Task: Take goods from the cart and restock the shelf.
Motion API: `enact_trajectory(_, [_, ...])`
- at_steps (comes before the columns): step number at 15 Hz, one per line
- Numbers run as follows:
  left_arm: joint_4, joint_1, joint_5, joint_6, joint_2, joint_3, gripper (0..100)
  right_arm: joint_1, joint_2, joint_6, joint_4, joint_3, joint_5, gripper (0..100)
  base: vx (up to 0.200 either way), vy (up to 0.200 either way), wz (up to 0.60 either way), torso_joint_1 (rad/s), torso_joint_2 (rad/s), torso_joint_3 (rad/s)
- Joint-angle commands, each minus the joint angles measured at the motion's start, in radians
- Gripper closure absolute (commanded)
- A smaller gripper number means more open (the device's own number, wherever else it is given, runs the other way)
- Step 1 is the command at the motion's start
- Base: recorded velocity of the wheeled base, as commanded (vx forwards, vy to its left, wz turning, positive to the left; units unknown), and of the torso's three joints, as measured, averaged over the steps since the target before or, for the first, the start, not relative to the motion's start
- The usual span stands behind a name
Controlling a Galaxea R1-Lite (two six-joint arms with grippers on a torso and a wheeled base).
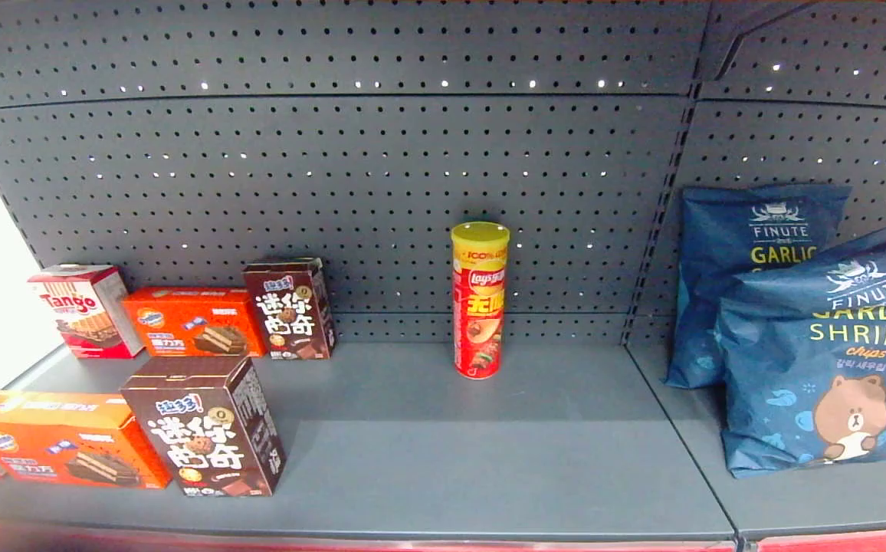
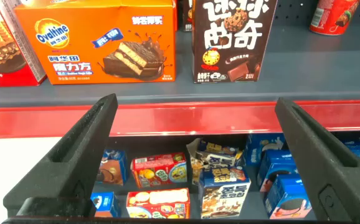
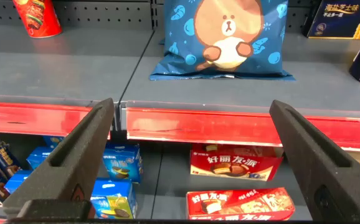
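Note:
A red chips can with a yellow lid [image 1: 480, 299] stands upright near the back middle of the grey shelf [image 1: 443, 452]. My left gripper [image 2: 195, 102] is open and holds nothing. It hovers in front of the shelf's red front edge [image 2: 186, 118], below an orange wafer box [image 2: 96, 40] and a brown cookie box [image 2: 230, 40]. My right gripper [image 3: 192, 104] is also open and bare. It sits before the red edge [image 3: 192, 127], below a blue shrimp chips bag [image 3: 220, 37].
Boxes fill the shelf's left: two brown boxes [image 1: 209, 425], orange boxes [image 1: 60, 437] and a red-white one [image 1: 83, 310]. Two blue bags [image 1: 815, 353] lean at the right. The lower shelf holds small cookie packs [image 2: 220, 186], blue packs [image 3: 121, 168] and red pie boxes [image 3: 236, 165].

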State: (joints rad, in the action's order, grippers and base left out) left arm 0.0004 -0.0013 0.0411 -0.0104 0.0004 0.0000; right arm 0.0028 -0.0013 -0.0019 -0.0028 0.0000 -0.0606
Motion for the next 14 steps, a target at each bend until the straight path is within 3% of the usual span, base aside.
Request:
enact_trajectory(1, [0.001, 0.000, 0.000, 0.000, 0.000, 0.000, 0, 0.000, 0.001, -0.001, 0.000, 0.000, -0.001, 0, 0.000, 0.000, 0.00, 0.000, 0.00, 0.000])
enact_trajectory(8, [0.001, 0.000, 0.002, 0.001, 0.000, 0.000, 0, 0.000, 0.001, -0.003, 0.000, 0.000, -0.001, 0, 0.000, 0.000, 0.00, 0.000, 0.00, 0.000])
enact_trajectory(14, [0.001, 0.000, 0.003, 0.001, 0.000, 0.000, 0, 0.000, 0.001, -0.006, 0.000, 0.000, 0.001, 0, 0.000, 0.000, 0.60, 0.004, 0.00, 0.002])
